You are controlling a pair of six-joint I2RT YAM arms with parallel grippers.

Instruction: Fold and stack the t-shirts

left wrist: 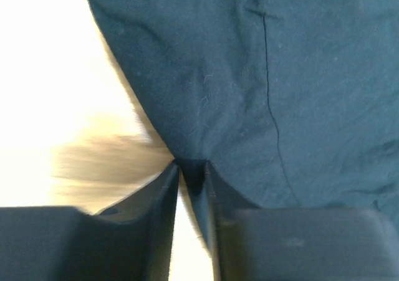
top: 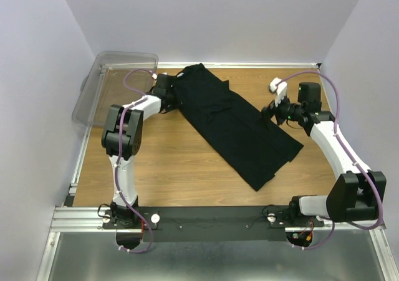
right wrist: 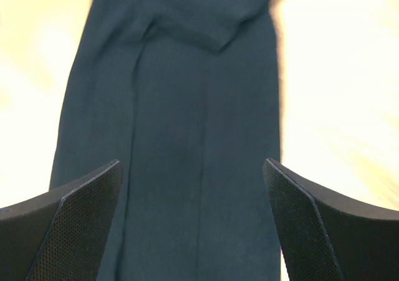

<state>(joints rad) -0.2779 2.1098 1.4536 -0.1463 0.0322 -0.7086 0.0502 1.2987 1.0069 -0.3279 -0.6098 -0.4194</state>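
Top view, you at six o'clock behind both arm bases. Nearest you, the wooden table [top: 168,162] shows bare board. One black t-shirt [top: 237,128] lies flat across its middle as a long narrow band, running from about five o'clock up to twelve o'clock.

At three o'clock, your right gripper [top: 272,113] hangs over the band's right edge. Its wrist view shows the jaws spread wide with the dark cloth lying between and below them, and nothing held.

At eleven o'clock, your left gripper [left wrist: 190,166] sits at the band's far left edge. Its wrist view shows the jaws almost together, nipping a small peak of the shirt's edge.

Farthest, at ten o'clock, a clear plastic bin [top: 100,88] leans off the table's far left corner.

Judging progress: the lengthwise folds look done, since the shirt is already a strip. The crosswise folds into a compact packet look not yet made. No stack and no second shirt are in view, so most of the task seems left.
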